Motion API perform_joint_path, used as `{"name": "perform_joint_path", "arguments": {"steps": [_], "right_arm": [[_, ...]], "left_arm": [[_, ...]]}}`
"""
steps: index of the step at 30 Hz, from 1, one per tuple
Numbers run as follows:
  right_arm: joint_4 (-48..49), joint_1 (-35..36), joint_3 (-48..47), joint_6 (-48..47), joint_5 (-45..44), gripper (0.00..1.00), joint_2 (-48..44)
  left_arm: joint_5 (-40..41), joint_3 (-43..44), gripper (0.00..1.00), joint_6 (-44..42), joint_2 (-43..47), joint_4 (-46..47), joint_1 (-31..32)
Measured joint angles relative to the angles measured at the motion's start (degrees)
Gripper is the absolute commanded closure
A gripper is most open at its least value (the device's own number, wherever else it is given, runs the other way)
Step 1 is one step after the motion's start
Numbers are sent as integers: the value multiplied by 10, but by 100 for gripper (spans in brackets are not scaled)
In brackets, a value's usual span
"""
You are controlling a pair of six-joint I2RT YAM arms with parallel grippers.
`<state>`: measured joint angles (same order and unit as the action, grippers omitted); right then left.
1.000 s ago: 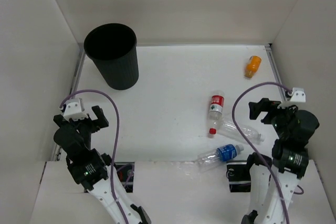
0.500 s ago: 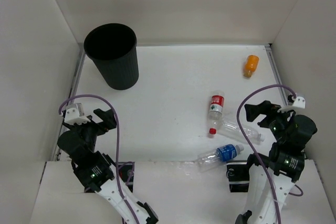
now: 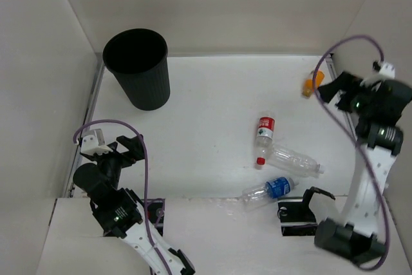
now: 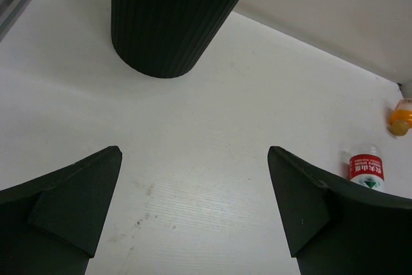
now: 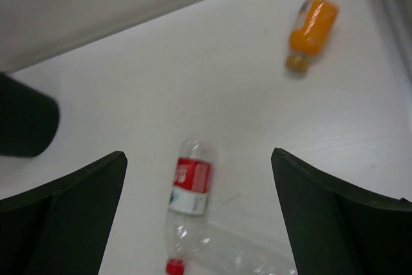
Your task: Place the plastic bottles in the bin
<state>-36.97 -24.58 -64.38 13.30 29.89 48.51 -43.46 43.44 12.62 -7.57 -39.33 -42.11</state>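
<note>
Where the overhead camera looks down on the white table [image 3: 212,107], the black round ribbed plastic bin [image 3: 149,91] stands upright in the far left corner. All four bottles lie on their sides on the right half, well apart from the bin. The small orange plastic bottle [image 3: 311,82] is near the far right edge, and the clear plastic bottle with a red-and-white label and red cap [image 3: 264,137] lies towards the middle. The plain clear plastic bottle [image 3: 296,161] has one end close to that red cap. The clear plastic bottle with a blue label [image 3: 270,190] is nearest the arm bases. The left gripper [image 3: 131,148] hangs at the near left, jaws spread wide with nothing between them. The right gripper [image 3: 332,86] is raised at the far right, just beside the orange bottle in this view, jaws also wide apart and holding nothing.

From the left wrist, the two dark fingers [image 4: 71,214] frame bare table. The bin [image 4: 174,17] rises ahead at upper left, while the orange bottle [image 4: 400,118] and the red-label bottle [image 4: 365,169] show small at the right edge.

From the right wrist, slightly blurred, the fingers [image 5: 335,220] stand far apart over open table. The orange bottle [image 5: 311,29] lies at upper right and the red-label bottle [image 5: 190,186] at lower centre, cap towards the camera. The plain clear bottle [image 5: 235,254] runs along the bottom edge, and a dark sliver of the bin [image 5: 24,123] shows at the left.
</note>
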Motion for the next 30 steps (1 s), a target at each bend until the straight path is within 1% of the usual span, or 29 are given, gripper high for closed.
{"name": "perform_joint_path", "arguments": {"steps": [1,2,3,5,6,7,8,11,13,15,20,22,24,27,30], "right_arm": [[5,2,-56,-14,-22,0,62],[10,3,-118,-30,-44,3,130],[15,4,-166,-46,-59,5,189],[22,4,-248,-72,-90,4,308],[22,4,-273,-80,-106,4,360],[16,4,-294,-85,-119,0,406],[10,3,-309,-90,-134,0,450],[-7,5,-310,-108,-174,1,518],[-23,15,-307,-116,-197,0,524],[-24,32,-302,-121,-205,0,506],[-7,86,-258,-122,-204,0,393],[10,94,-239,-122,-202,0,352],[38,94,-198,-121,-200,0,310],[77,89,-108,-127,-200,0,267],[106,81,-35,-143,-200,0,274]], "left_arm": [[-1,0,0,1,0,0,0],[-1,-1,0,2,0,1,0],[-1,-1,0,4,0,1,0],[-2,-3,0,5,0,1,0],[-2,-3,0,6,0,1,0],[-2,-3,0,6,0,1,0],[-3,-3,0,6,0,1,0],[-4,-3,0,8,0,1,0],[-5,-3,0,8,0,1,0],[-5,-3,0,8,0,1,-2],[-7,-3,0,8,1,1,-14],[-7,-3,0,8,1,1,-18],[-7,-3,0,8,1,1,-21],[-8,-3,0,8,2,1,-22],[-9,-3,0,8,2,1,-21]]}}
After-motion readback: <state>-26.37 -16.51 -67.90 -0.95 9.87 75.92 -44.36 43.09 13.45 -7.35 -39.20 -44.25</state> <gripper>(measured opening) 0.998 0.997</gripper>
